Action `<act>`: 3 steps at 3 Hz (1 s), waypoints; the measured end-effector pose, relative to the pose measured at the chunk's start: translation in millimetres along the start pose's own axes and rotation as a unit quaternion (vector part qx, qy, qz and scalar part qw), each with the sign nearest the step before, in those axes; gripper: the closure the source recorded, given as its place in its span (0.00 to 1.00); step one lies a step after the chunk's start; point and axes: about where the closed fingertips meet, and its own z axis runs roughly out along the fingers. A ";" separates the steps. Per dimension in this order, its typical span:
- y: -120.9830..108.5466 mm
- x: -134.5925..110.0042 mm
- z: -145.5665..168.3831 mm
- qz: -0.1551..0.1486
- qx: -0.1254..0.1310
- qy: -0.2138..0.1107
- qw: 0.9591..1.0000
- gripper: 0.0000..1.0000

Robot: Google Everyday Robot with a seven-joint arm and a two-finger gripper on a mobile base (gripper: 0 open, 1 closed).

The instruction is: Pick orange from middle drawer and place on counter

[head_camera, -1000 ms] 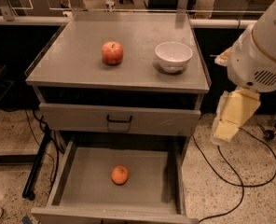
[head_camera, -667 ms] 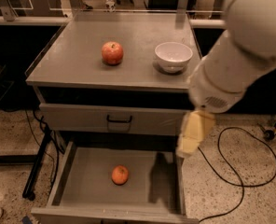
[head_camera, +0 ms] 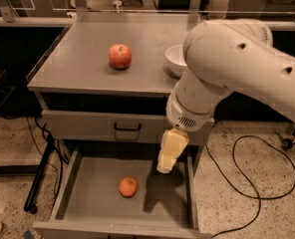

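The orange (head_camera: 128, 186) lies on the floor of the open middle drawer (head_camera: 97, 203), near its middle. My gripper (head_camera: 166, 164) hangs from the big white arm (head_camera: 232, 68) above the drawer's right part, to the right of the orange and above it, not touching it. The counter (head_camera: 82, 44) is the grey top of the cabinet.
A red-yellow apple (head_camera: 120, 56) sits on the counter. A white bowl (head_camera: 176, 59) stands to its right, partly hidden by my arm. A closed drawer front with a black handle (head_camera: 126, 128) is above the open drawer. A black cable (head_camera: 247, 183) loops on the floor at right.
My arm has swung left from the cabinet's right side to over the open drawer, and the gripper has come down toward the drawer's right part. The orange has not moved.
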 end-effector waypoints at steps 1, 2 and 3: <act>-1.5 6.9 57.2 0.030 0.024 0.000 0.999 0.00; -1.5 6.9 57.3 0.030 0.024 0.000 0.999 0.00; 3.0 -0.7 91.8 0.031 0.015 -0.026 0.999 0.00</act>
